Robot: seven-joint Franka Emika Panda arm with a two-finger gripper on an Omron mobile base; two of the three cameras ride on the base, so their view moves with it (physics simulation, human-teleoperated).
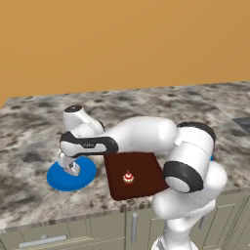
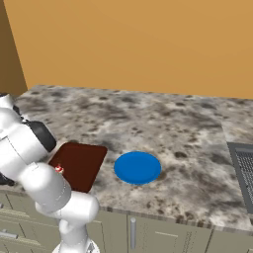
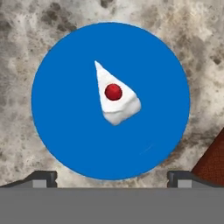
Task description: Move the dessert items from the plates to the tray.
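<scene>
One cake wedge sits mid-plate under my wide-open, empty claw. If I descend off-centre, I judge a finger could shove it off the blue plate instead of straddling it, beside the tray holding the cupcake.

No text, label, brand, number or sign can be read anywhere in these views.
</scene>
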